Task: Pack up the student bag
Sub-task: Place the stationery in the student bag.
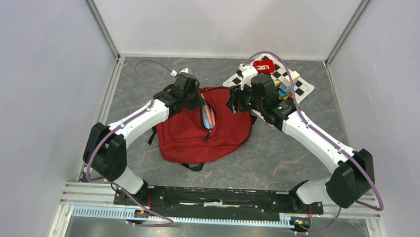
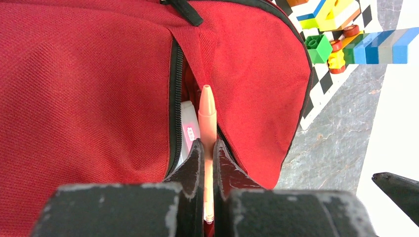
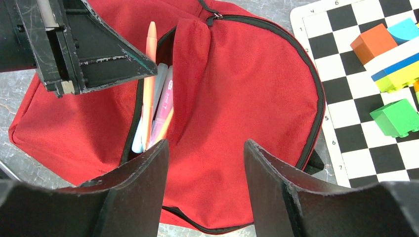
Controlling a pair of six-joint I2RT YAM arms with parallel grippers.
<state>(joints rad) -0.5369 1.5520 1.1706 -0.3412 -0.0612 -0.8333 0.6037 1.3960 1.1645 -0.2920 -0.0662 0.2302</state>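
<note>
Clamps a peach pen between the left fingers, clenched tight on its barrel, with the tip pointing straight out from them into the unzipped pocket of the student bag. Finds that bag directly under and ahead of those fingers: dark red, black zip, lying flat on the grey desk, with red cloth to either side of the fingertips.

Holds the right fingers released, spread wide with nothing between them, hovering over the bag's far side. Sees plain red panel through the gap between them, and the pocket slit just beyond one fingertip.

Shows more pens packed in the pocket, past the left fingertips: pale blue, pink and yellow-orange among them. Bears dark print on the pink pen, too blurred to read; likewise white marks on a pink label just beside the held pen.

Puts a checkered mat out to the side of the right fingers, right beside the bag's curved edge. Reads "6" on the mat's top border; can make out smaller digits down its side. Has a green block and an orange block on the mat, and a red block farther beyond the fingers.
</note>
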